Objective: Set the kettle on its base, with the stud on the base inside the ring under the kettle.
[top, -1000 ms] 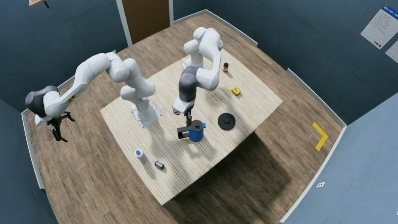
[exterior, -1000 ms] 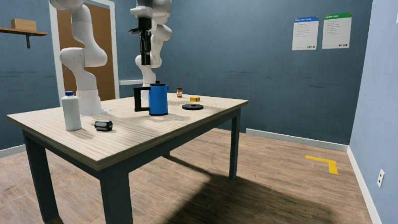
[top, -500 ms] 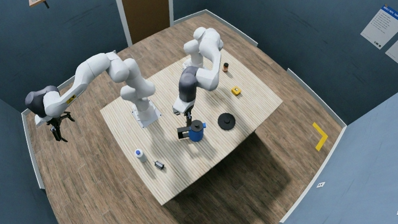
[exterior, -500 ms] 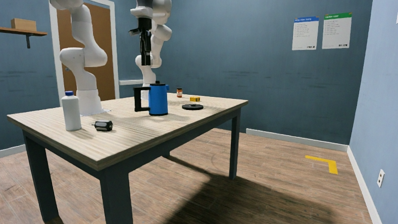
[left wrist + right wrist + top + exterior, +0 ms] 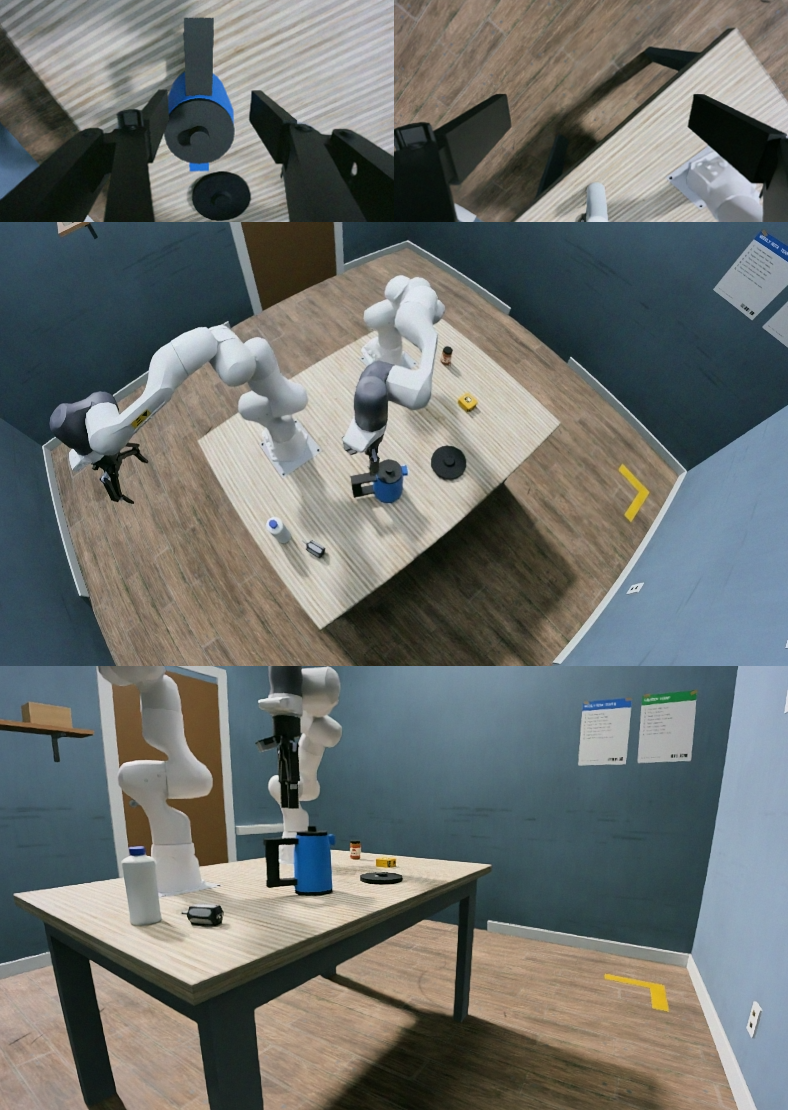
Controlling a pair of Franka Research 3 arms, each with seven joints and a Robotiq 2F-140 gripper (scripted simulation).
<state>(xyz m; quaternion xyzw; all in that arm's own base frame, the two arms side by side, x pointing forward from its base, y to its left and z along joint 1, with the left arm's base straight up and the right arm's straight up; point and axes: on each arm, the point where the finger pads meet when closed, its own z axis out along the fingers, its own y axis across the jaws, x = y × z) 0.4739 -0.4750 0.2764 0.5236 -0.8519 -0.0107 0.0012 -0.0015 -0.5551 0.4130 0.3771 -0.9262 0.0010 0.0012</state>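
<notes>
The blue kettle [image 5: 388, 490] [image 5: 313, 863] [image 5: 213, 141], with black lid and black handle [image 5: 361, 485] [image 5: 271, 863] [image 5: 199, 55], stands upright on the table. Its spout points toward the base's side. The black round base [image 5: 439, 471] [image 5: 380, 878] [image 5: 235, 204] lies flat beside it, apart, with a raised stud at its centre. The ring under the kettle is hidden. My left gripper [image 5: 374, 468] [image 5: 289, 807] [image 5: 209, 105] points down above the kettle, part-open and empty. My right gripper [image 5: 138, 482] [image 5: 600, 110] is wide open and empty, off the table over the floor.
A white bottle [image 5: 279, 531] [image 5: 141, 892] and a small dark object [image 5: 315, 549] [image 5: 205, 914] stand near one end of the table. A yellow block [image 5: 467, 401] [image 5: 386, 862] and a small jar [image 5: 446, 356] [image 5: 355, 850] are beyond the base.
</notes>
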